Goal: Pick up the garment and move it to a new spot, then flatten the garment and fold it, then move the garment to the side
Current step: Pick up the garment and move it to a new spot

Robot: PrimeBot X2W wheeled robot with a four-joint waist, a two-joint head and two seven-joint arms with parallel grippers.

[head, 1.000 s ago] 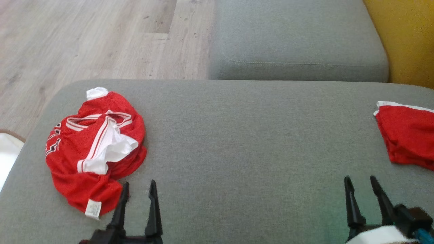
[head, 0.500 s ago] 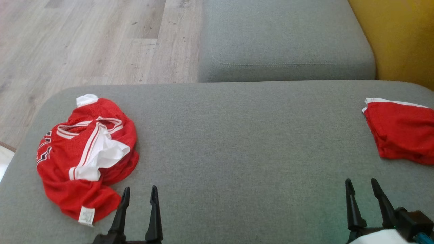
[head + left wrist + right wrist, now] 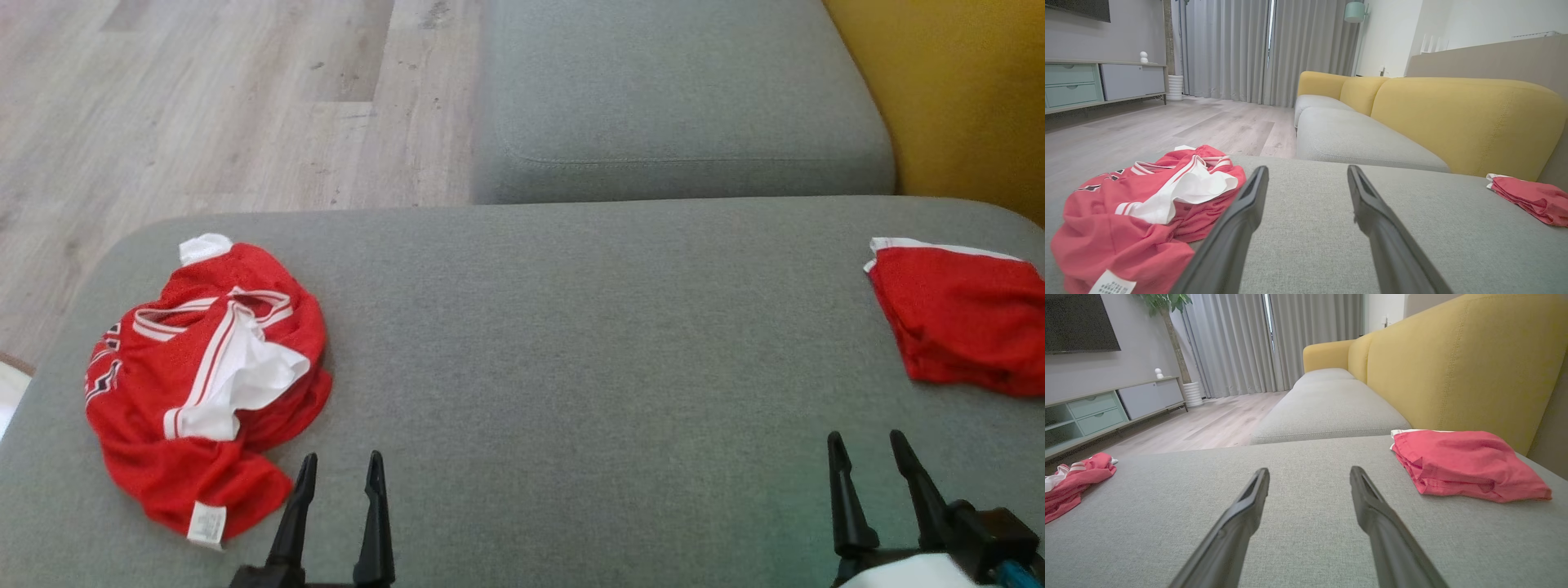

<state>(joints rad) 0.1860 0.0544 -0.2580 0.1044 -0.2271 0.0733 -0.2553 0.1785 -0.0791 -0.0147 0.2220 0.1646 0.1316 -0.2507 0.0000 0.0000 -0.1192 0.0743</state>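
A crumpled red garment (image 3: pixel 204 384) with white trim and a white label lies at the left end of the grey cushion (image 3: pixel 571 343); it also lies at the lower left of the left wrist view (image 3: pixel 1143 212) and at the far left of the right wrist view (image 3: pixel 1073 482). My left gripper (image 3: pixel 340 465) stands open just right of the garment's near edge, holding nothing. Its own view has the two fingers (image 3: pixel 1306 173) apart over bare cushion. My right gripper (image 3: pixel 865 445) is open near the front right, with spread fingers (image 3: pixel 1309 475) empty.
A second red garment (image 3: pixel 963 318), folded, rests at the cushion's right edge (image 3: pixel 1466 465) (image 3: pixel 1531 198). Beyond lie another grey seat (image 3: pixel 678 98), a yellow backrest (image 3: pixel 971 90) and wooden floor (image 3: pixel 204 106). The left wrist view shows a cabinet (image 3: pixel 1090 83) and curtains.
The head camera has shifted, so the whole picture slid left and down. Both grippers stay open and empty in about the same places.
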